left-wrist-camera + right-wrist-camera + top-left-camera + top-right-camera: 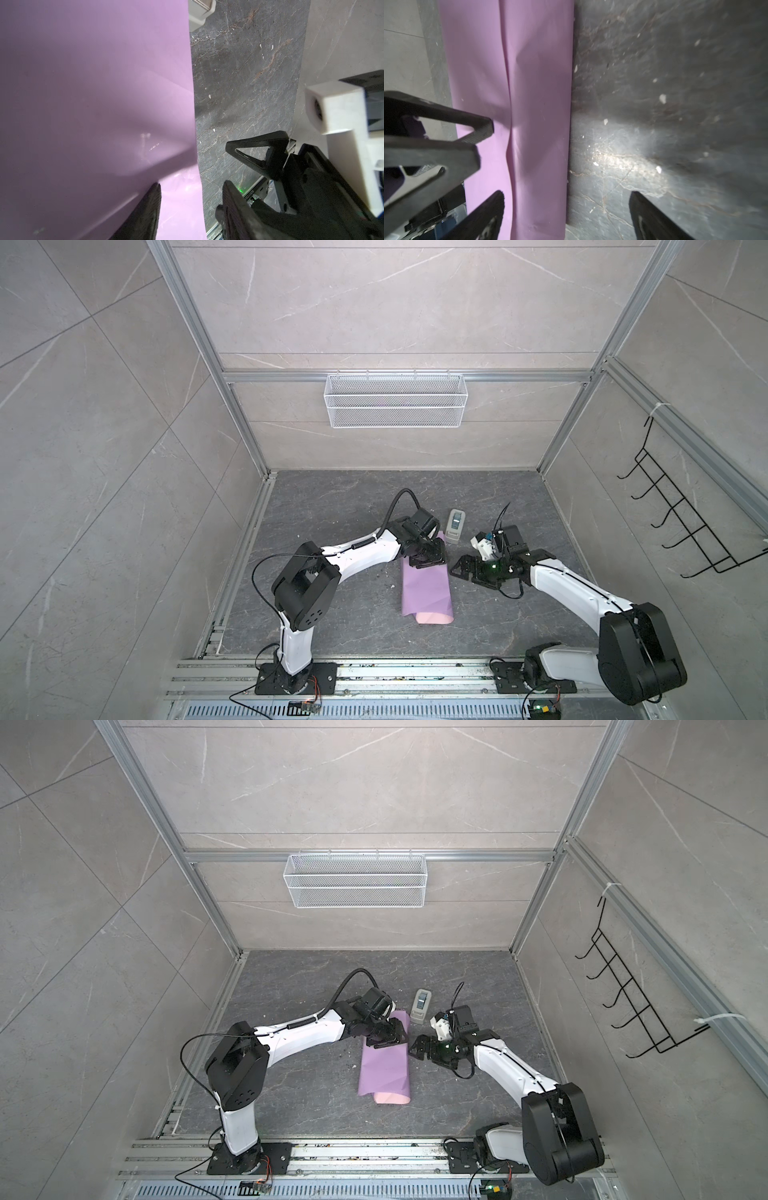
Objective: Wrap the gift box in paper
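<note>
Black fingers (148,207) of the left pincer (428,561) stand parted over the far end of the paper (426,593). In its wrist view we note one finger above the lilac sheet and its mate above bare counter (239,83). The sheet's right edge runs between them and nothing is clamped, so we record this pincer as released. We cannot tell whether it touches the sheet. The right pincer (461,566) is likewise released, spread wide and low over the counter just beside that same edge. Its wrist view shows both paper and stone between the fingers (650,218). The two pincers sit close together, tip towards tip, each crowding the other's way to the edge.

The paper lies mid-counter as a long folded band, lilac face up, running from the left pincer towards the arm bases. A pale pink underside (434,617) shows at the near end, and a lengthwise crease (509,104) runs along the band. We cannot see the gift box in any view.

A small grey-white device (456,526) stands just beyond the paper's far right corner, near both pincers. White flecks (662,98) dot the dark marbled counter. Further out, a white mesh basket (395,400) hangs on the back wall's rail and a black wire hook rack (681,522) on the right wall, both well apart from the work.
</note>
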`<action>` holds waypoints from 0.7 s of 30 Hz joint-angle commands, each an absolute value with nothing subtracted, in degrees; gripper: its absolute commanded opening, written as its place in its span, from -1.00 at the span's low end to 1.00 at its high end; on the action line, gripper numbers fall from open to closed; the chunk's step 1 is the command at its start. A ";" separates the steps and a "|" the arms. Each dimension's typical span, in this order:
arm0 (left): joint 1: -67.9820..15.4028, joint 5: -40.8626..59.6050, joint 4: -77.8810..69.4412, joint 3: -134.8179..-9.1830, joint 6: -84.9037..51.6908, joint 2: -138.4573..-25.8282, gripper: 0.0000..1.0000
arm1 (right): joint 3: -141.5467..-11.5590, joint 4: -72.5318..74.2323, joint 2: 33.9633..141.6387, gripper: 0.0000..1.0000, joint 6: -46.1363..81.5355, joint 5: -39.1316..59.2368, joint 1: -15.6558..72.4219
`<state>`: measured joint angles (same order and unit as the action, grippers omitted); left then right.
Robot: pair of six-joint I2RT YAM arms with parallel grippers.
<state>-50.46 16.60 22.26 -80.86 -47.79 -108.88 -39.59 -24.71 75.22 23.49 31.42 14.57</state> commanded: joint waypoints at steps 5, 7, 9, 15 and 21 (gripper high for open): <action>-51.33 14.50 25.75 -78.22 -47.86 -112.04 0.06 | -37.49 -18.07 75.40 0.91 25.96 37.32 16.44; -51.32 14.46 25.88 -78.24 -47.77 -111.97 0.06 | -37.11 -16.95 75.64 0.91 26.47 37.35 16.87; -51.32 14.32 25.92 -78.31 -47.66 -111.88 0.07 | -37.09 -15.91 76.64 0.91 26.89 37.27 17.30; -51.32 14.15 26.27 -78.74 -47.46 -111.79 0.08 | -37.16 -14.39 80.29 0.88 26.59 34.55 17.97; -51.32 13.97 27.16 -79.93 -46.89 -111.71 0.09 | -36.47 -16.91 81.80 0.82 24.97 29.06 17.87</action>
